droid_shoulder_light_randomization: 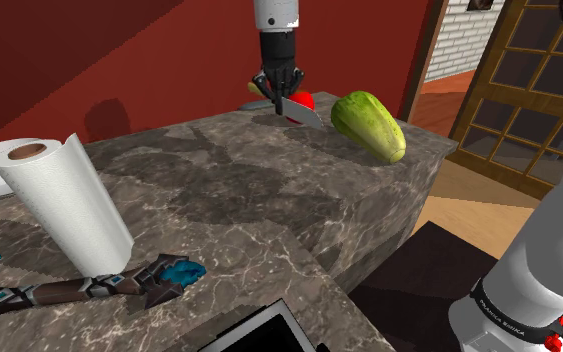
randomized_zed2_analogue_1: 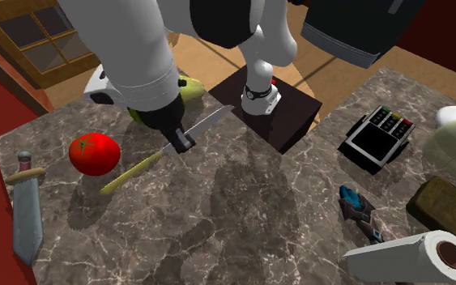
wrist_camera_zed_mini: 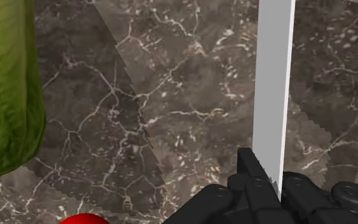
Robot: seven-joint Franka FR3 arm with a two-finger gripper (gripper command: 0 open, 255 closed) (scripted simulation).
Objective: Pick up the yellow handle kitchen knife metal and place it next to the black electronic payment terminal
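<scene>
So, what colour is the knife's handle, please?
Yellow; the knife handle shows best in the second exterior view.

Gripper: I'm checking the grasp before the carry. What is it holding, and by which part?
The gripper is shut on the knife, clasping it at the blade's base, just ahead of the yellow handle.

Dark veined marble countertop (randomized_zed2_analogue_1: 242, 210). Read by the second exterior view's clock: holds a red tomato (randomized_zed2_analogue_1: 95, 154) at nine, a short sword (randomized_zed2_analogue_1: 26, 214) at eight, a green cabbage (randomized_zed2_analogue_1: 189, 87) at eleven, a black payment terminal (randomized_zed2_analogue_1: 377, 135) at three, then a blue-tipped dagger (randomized_zed2_analogue_1: 360, 210) and a paper towel roll (randomized_zed2_analogue_1: 412, 257) near four.
</scene>
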